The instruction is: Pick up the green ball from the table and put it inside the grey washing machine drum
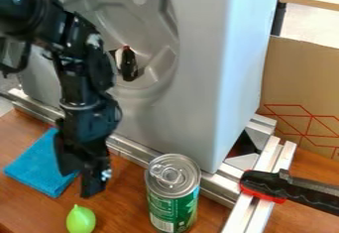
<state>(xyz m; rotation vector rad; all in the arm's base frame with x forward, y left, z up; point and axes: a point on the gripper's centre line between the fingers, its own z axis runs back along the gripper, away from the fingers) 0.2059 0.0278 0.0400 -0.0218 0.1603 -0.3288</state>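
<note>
And here the gripper (83,181) hangs over the wooden desk (126,202), spread or pressed together, I can't tell, right by the blue cloth (36,165), the lime-green object (81,220) just below, the green can (173,204) nearby, metal rails (139,152) behind, cardboard (301,78) beyond

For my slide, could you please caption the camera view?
Robot gripper hanging between a blue cloth and an upright green can, a lime-green object in front.
</note>
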